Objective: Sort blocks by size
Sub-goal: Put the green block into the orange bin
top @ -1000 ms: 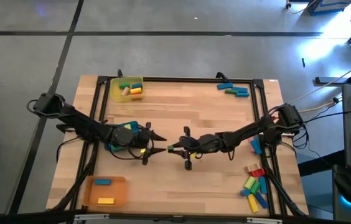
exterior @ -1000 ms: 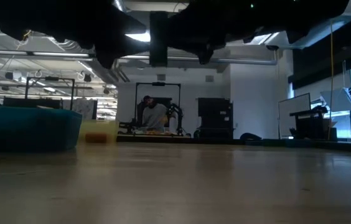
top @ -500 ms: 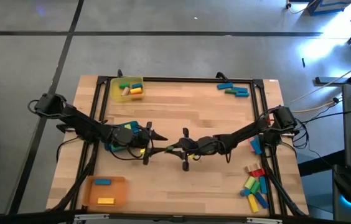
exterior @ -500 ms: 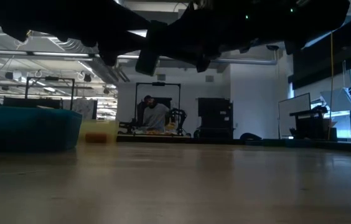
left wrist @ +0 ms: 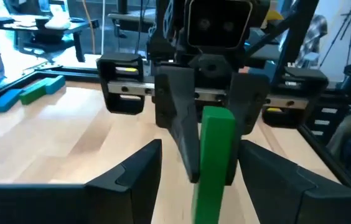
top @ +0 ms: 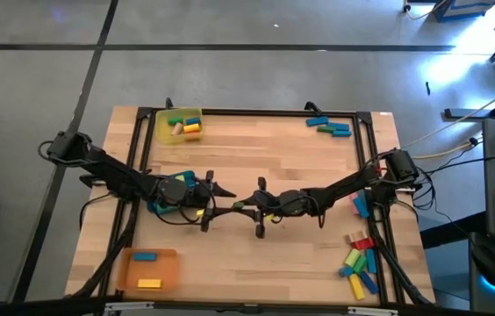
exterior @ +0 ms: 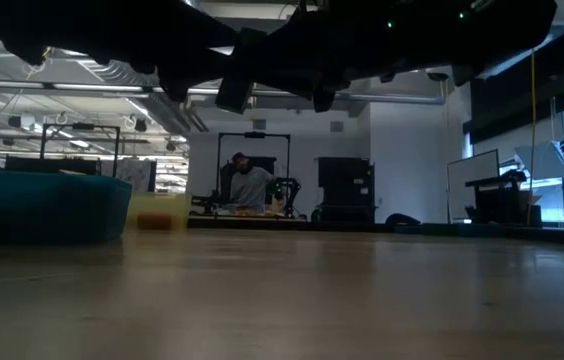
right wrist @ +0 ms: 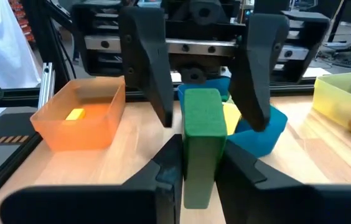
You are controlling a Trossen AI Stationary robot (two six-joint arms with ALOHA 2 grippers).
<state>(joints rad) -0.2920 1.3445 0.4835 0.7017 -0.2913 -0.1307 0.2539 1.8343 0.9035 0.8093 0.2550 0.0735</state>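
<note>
My right gripper (top: 247, 207) is over the table's middle, shut on a green block (right wrist: 201, 124). The block stands about upright before my left gripper (top: 228, 204). That gripper faces it, open, with a finger (right wrist: 149, 59) on either side of its middle, one right by it and the other with a gap. Other blocks lie in loose groups at the far right (top: 329, 126) and at the near right (top: 360, 263). My right gripper pinches the green block by its two long sides (right wrist: 191, 177), around the middle of its length. The fingers come level from the table's right and lie across the block. It sticks out above and below the fingertips, clear of the table.
A yellow tray (top: 180, 125) with blocks stands at the far left. A blue tray (top: 177, 189) sits under my left arm. An orange tray (top: 149, 269) holding two blocks is at the near left. A black frame (top: 366, 140) runs round the wooden table.
My right gripper has tipped a little and edged toward the table's left. The green block has come in between my left gripper's open fingers.
</note>
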